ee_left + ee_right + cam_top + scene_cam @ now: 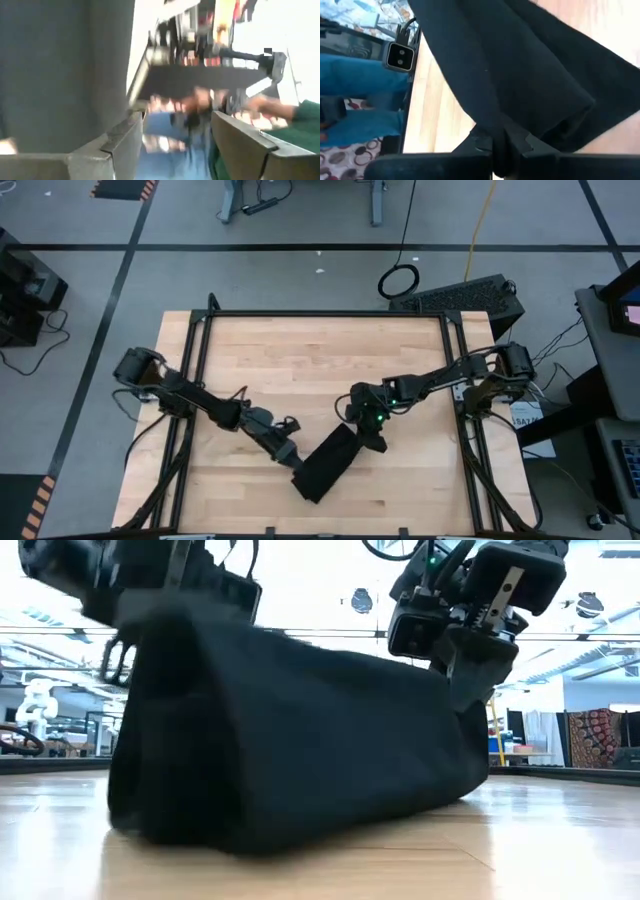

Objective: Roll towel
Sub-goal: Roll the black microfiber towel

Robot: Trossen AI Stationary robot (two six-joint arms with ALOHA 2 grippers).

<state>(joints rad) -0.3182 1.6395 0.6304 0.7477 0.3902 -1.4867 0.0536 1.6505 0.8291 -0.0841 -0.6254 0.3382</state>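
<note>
Looking down on the wooden table, I see the towel folded into a strip near its front edge. My right gripper is pinched tight on the towel's far corner, fingers closed over cloth. My left gripper sits at the towel's opposite end; it is partly open.
</note>
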